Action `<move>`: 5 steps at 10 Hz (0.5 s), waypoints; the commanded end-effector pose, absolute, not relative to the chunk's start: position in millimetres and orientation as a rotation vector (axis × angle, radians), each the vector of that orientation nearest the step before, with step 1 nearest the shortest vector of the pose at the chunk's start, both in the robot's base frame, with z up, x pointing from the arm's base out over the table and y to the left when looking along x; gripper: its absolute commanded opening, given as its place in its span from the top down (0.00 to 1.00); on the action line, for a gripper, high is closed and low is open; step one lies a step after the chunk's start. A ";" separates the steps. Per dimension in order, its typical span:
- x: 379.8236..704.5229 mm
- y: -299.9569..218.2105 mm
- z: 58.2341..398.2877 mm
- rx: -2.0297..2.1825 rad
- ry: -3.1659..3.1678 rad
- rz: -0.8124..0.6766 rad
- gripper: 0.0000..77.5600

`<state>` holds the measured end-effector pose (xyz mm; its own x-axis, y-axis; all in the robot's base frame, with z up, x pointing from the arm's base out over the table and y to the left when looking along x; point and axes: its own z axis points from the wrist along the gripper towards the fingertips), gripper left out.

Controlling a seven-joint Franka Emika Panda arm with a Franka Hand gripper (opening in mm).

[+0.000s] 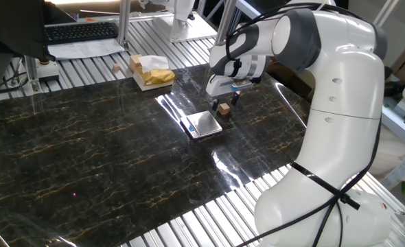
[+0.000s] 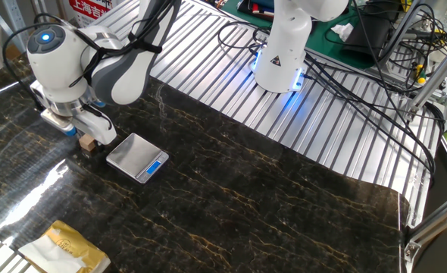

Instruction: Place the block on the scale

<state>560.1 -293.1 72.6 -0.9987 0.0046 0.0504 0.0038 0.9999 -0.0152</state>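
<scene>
One fixed view:
- Pincer (image 1: 224,103): stood low over the dark marbled desk (image 1: 86,151), its fingers down on either side of the block (image 1: 224,108). Whether the fingers had closed on it could not be told at this size.
- Block: sat between the fingers, just beside the scale (image 1: 202,125) on its far side, apart from the plate. Whether it rested on the desk or hung just clear of it could not be told.
- Scale: lay flat, plate bare.
- Yellow stack (image 1: 150,71): well apart, out of the path.

The other fixed view:
- Pincer (image 2: 85,139): fingertips largely hidden by the block and the wrist; opening not readable.
- Block (image 2: 88,142): just beside the scale (image 2: 137,158), at the edge away from the blue mark.
- Step in hand (judged): secure the block, then carry it onto the plate.
- Procedure (judged): confirm a square, centred hold; lift straight until clear of the dark rim; make a short traverse to the plate's middle; lower gently; release only on contact.
- Risk (judged): a low traverse could clip the rim and shift the scale.
</scene>
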 end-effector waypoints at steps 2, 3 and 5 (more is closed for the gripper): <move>560.3 -300.9 69.7 0.007 -3.094 0.027 0.00; 560.3 -301.0 69.3 0.007 -3.093 0.026 0.00; 560.5 -300.5 67.3 0.011 -3.093 0.021 0.00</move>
<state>559.4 -299.9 66.6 -0.9986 -0.0059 0.0519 -0.0066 0.9999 -0.0126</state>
